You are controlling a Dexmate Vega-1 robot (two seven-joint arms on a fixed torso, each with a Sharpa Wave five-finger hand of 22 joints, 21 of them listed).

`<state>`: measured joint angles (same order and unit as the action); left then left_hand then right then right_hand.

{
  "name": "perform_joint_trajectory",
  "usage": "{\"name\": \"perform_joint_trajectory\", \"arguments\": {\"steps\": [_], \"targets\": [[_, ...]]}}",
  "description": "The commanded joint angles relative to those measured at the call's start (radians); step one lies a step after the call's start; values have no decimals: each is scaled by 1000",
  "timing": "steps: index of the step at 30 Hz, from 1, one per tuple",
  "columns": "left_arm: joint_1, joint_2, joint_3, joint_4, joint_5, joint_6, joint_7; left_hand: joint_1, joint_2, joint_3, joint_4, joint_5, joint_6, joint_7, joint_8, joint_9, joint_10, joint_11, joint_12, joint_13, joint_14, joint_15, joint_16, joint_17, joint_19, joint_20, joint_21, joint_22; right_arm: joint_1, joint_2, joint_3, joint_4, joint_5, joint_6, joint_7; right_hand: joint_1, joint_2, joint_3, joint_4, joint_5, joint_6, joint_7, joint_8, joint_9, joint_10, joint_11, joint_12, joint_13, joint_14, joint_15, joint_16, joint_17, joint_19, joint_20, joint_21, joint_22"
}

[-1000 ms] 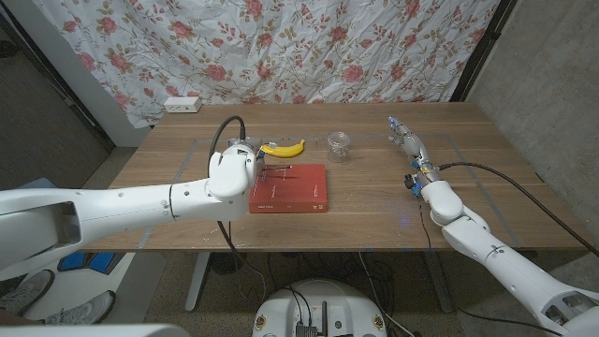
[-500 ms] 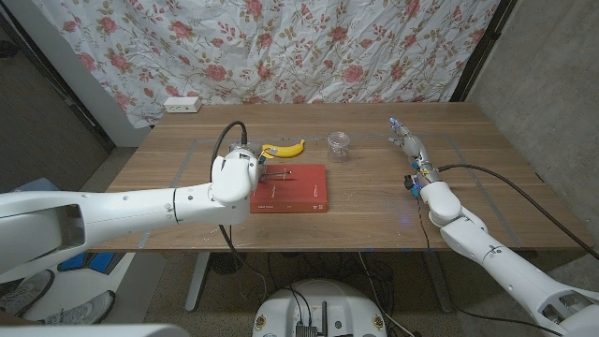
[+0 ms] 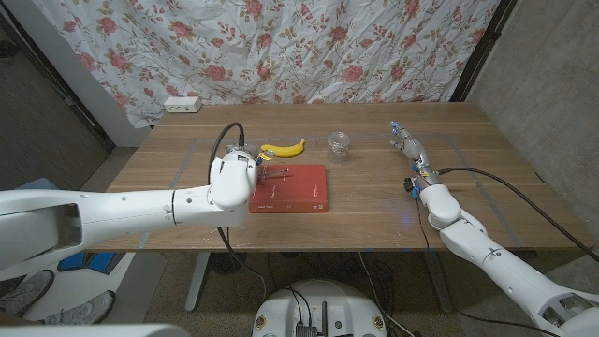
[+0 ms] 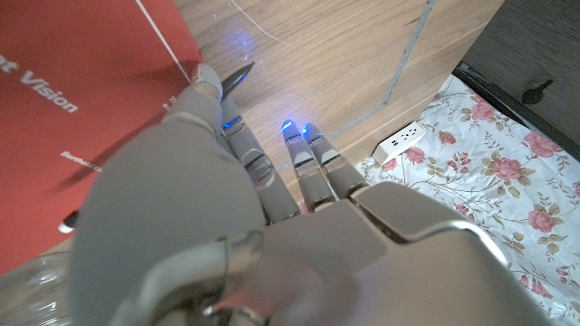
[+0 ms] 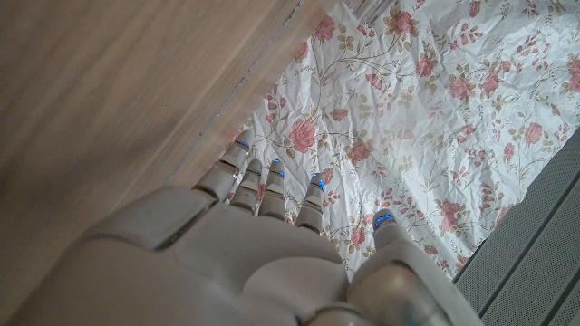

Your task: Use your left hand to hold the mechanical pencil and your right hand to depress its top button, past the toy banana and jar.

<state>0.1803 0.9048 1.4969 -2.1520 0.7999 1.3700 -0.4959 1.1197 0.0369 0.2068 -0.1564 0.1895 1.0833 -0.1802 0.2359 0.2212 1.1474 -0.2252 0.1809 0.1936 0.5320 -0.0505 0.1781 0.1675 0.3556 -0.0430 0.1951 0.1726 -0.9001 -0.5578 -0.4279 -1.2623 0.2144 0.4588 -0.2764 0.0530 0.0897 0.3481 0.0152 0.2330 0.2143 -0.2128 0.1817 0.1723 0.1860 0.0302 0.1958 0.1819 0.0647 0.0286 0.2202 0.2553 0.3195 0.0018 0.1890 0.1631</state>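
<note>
Your left hand has drawn back a little toward the robot over the last second, and its fingertips now lie at the far-left part of the red book, where the mechanical pencil shows as a thin line on the cover, close to the book's far-left corner. From the left wrist view the hand reaches out over the table beside the book with fingers extended, but you cannot tell whether it has the pencil pinched or merely hovers at it. Just past the book's far edge lies the toy banana, and the jar stands beyond the book's far-right corner. Well off to the book's right, your right hand holds nothing, fingers spread apart above the table, about where it was before; the right wrist view shows the same hand.
</note>
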Motion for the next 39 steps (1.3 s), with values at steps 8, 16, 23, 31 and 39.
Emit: {"name": "perform_joint_trajectory", "arguments": {"steps": [8,16,23,31,39], "targets": [[-17,16,18,-8,63,3,-76,-42,-38,-23,5,6,-59,-18,-18,3,-94,1,-6,-6,-26,-161,-3,1,-43,-84,-9,1,-2,-1,-6,-5,-10,-10,-11,-3,4,11,1,-2,12,-4,6,3,8,2,0,0,15,3,0,-1,10,1,1,3],[-13,19,11,-10,111,6,-126,-93,-68,-43,9,4,-168,-29,-46,-15,-237,1,-8,-8,-64,-154,-3,0,-84,-70,-10,-2,-4,1,-6,-5,-7,-11,-13,-5,4,11,2,-2,14,-4,6,3,7,3,-2,0,16,6,0,-1,12,2,0,3],[-3,28,-12,-21,146,9,-182,-129,-82,-50,10,-3,-237,-32,-48,-25,-315,1,-4,-10,-131,-149,-6,0,-183,-61,-18,-5,-8,-8,-1,-16,31,-20,24,-10,0,8,3,-4,0,6,0,3,-5,4,-7,0,-5,-4,-7,-1,-5,-7,-6,3],[36,49,-80,-47,156,-9,-227,-189,-96,-62,19,-10,-324,-31,-55,-33,-422,2,-10,-15,-188,-144,-4,-1,-235,-59,-15,-6,-9,-7,3,-24,60,-23,48,-13,-4,8,4,-5,-32,35,-8,3,-15,-14,-10,-1,-11,-19,-10,-4,-15,-19,-8,2],[146,78,-245,-82,80,-72,-175,-242,-91,-66,27,-10,-407,-27,-57,-38,-517,3,-12,-18,-229,-127,-5,-2,-259,-62,-14,-6,-15,-4,10,-41,87,-38,58,-18,-1,8,8,-5,-51,57,-9,2,-5,-19,-6,-2,15,-26,0,-6,-11,-25,-5,2]]}}
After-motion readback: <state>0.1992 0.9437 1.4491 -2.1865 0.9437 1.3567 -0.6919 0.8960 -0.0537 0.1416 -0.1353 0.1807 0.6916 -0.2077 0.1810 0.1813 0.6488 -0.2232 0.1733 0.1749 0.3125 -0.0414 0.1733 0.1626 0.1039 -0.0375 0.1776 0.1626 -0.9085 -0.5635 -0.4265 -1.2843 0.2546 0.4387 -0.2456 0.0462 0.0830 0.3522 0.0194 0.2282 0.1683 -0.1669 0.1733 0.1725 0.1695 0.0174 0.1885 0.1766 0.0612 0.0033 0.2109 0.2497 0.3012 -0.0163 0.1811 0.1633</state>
